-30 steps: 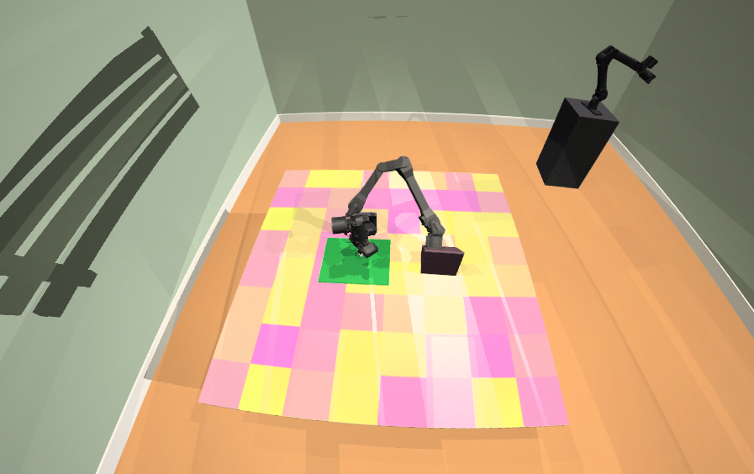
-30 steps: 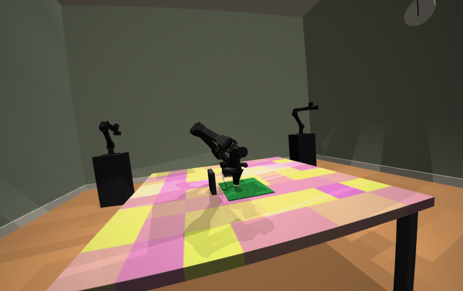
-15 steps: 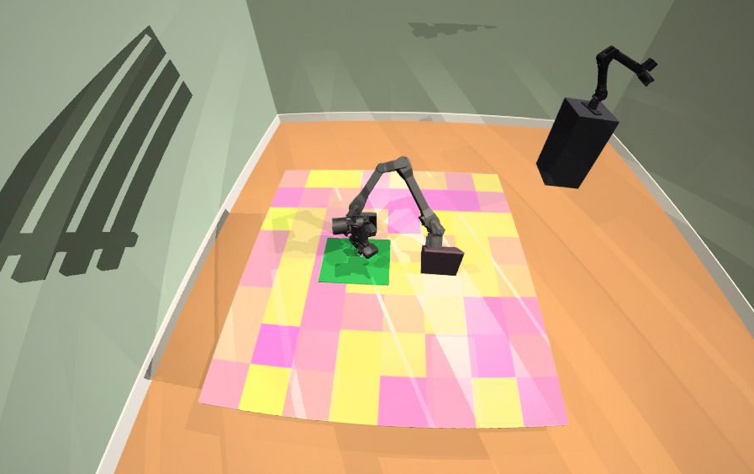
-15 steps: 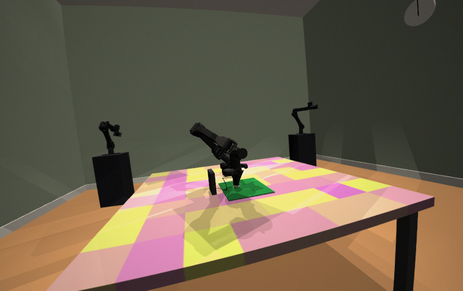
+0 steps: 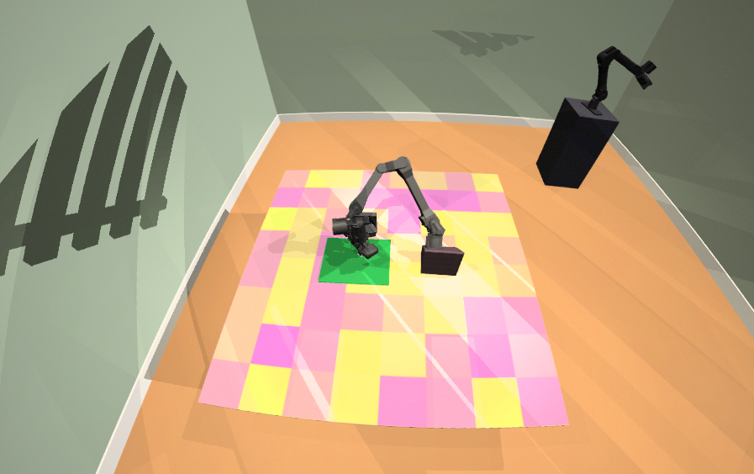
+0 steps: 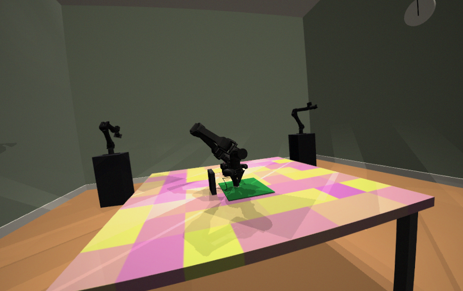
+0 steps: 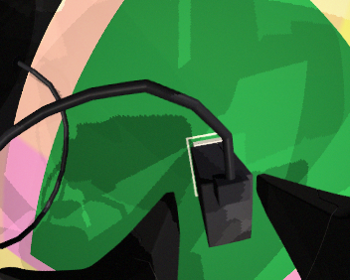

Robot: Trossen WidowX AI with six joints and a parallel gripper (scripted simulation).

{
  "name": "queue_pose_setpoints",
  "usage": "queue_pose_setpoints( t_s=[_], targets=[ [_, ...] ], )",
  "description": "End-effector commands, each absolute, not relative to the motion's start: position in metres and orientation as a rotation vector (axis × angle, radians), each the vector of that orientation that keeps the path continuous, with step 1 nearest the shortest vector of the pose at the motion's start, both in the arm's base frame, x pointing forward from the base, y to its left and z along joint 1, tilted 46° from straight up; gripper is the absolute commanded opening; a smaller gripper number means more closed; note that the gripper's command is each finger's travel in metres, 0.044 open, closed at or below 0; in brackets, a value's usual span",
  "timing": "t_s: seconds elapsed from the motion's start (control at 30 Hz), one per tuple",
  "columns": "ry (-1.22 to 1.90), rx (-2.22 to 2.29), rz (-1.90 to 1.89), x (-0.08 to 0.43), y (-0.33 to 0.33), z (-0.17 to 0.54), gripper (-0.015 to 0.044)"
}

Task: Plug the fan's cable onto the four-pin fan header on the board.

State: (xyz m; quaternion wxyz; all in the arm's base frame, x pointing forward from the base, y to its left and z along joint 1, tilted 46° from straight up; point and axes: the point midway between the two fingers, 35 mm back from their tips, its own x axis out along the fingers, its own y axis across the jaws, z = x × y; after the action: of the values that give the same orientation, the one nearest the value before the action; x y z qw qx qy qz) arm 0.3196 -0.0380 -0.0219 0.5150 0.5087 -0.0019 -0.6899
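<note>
- Your gripper (image 5: 363, 253) (image 6: 236, 184) (image 7: 217, 192) is partly open, its fingers apart on either side of the plug (image 7: 227, 204) and gripping nothing; the wrist view shows a gap beside each fingertip.
- The plug, a small black block, is over the green board (image 5: 355, 271) (image 6: 253, 190) (image 7: 271, 45), at the white-edged header (image 7: 207, 143). You can see a strip of the header past the plug's far edge.
- You cannot tell from these views whether the plug is pushed all the way down.
- The black cable (image 7: 146, 86) rises from the plug, bends over and runs off toward the left of the wrist view, where a thinner stretch loops over the board's edge.
- Your arm (image 5: 367, 186) (image 6: 216, 140) reaches over the table with its gripper pointing down, low over the board, so your hand is not yet well away.
- The board lies flat on the patchwork-coloured table (image 5: 361, 353) (image 6: 280, 235).
- A dark slab (image 5: 440, 262) (image 6: 211, 182) stands upright near the board, apart from it.
</note>
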Motion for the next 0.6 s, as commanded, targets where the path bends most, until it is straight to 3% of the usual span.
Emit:
queue_pose_setpoints(
  t_s=[0.0,0.33,0.57],
  targets=[
    [-0.005,1.223,-1.658,0.32,-0.038,-0.022,0.026],
    [0.0,1.217,-1.663,0.317,0.002,0.016,0.026],
    [0.008,1.224,-1.663,0.316,0.07,-0.05,0.026]
  ],
)
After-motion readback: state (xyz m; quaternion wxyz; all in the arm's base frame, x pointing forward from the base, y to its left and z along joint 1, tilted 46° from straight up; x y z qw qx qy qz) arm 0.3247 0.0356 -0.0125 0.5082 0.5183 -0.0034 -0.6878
